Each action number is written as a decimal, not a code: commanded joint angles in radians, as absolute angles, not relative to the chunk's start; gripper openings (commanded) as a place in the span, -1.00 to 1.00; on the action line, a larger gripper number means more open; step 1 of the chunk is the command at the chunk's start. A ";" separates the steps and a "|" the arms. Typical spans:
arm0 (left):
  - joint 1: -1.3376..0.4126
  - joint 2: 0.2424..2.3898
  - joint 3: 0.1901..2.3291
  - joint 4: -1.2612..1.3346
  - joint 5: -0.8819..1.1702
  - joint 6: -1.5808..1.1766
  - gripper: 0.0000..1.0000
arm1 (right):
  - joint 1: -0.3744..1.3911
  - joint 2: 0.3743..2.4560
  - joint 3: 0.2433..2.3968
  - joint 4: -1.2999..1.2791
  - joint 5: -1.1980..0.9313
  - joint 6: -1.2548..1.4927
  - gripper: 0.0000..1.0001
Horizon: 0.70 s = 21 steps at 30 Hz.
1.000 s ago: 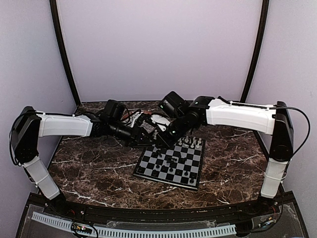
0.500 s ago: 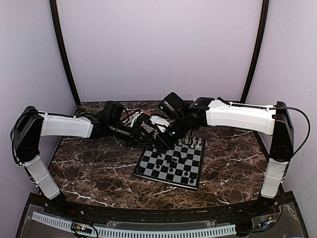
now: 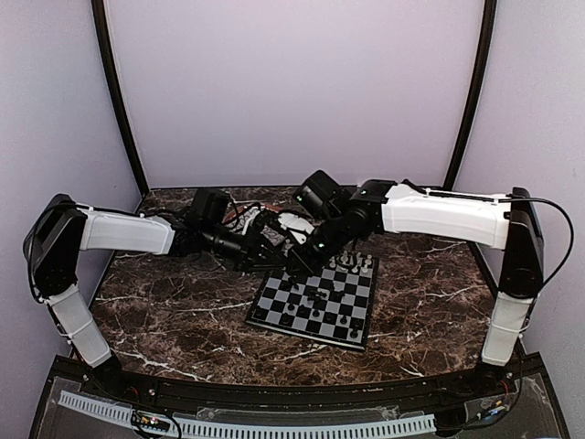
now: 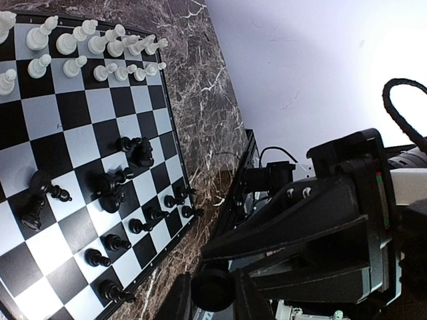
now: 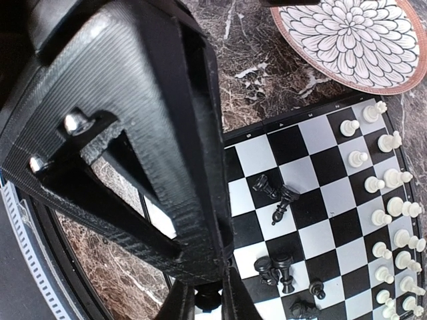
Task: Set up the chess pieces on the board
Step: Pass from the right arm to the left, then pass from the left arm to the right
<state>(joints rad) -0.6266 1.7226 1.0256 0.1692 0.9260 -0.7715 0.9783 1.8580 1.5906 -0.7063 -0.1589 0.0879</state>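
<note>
On my left wrist feed the board (image 4: pixel 40 119) fills the left side, lying on the marbled worktop (image 4: pixel 200 100). White chess pieces (image 4: pixel 87 57) stand in two rows along its top edge. Black chess pieces (image 4: pixel 117 183) are scattered lower down, several toppled. At the bottom my left fingers (image 4: pixel 248 303) closely flank a black piece (image 4: pixel 213 289), with the right fingers (image 4: pixel 280 233) reaching in just above it.

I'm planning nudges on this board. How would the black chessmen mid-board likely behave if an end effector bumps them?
Probably tip easily: the black chessmen are tall on narrow bases, and some already seem toppled. Once down, their rounded stems would likely roll. They look light, so one may knock crowded neighbours on the board.
</note>
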 commanded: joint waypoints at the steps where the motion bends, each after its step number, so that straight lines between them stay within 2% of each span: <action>1: -0.611 1.672 1.051 0.185 0.932 -0.762 -0.72 | 0.942 1.742 1.543 -0.650 -0.181 0.123 -0.49; 4: -0.594 1.634 1.071 0.190 0.900 -0.753 -0.73 | 0.877 1.663 1.487 -0.577 -0.256 0.180 -0.29; 7: -0.582 1.618 1.101 0.220 0.871 -0.753 -0.76 | 0.796 1.583 1.396 -0.462 -0.340 0.289 -0.19; 15: -0.577 1.635 1.152 0.394 0.784 -0.812 -0.76 | 0.639 1.532 1.220 -0.109 -0.505 0.643 -0.08; 21: -0.577 1.683 1.161 0.554 0.681 -0.924 -0.76 | 0.607 1.573 1.210 0.060 -0.603 0.742 -0.04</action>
<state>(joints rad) -0.5804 1.6627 1.1381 0.3882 0.7647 -0.8280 0.6193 1.5478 1.2072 -0.1555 -0.4911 0.6250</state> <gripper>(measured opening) 0.200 0.473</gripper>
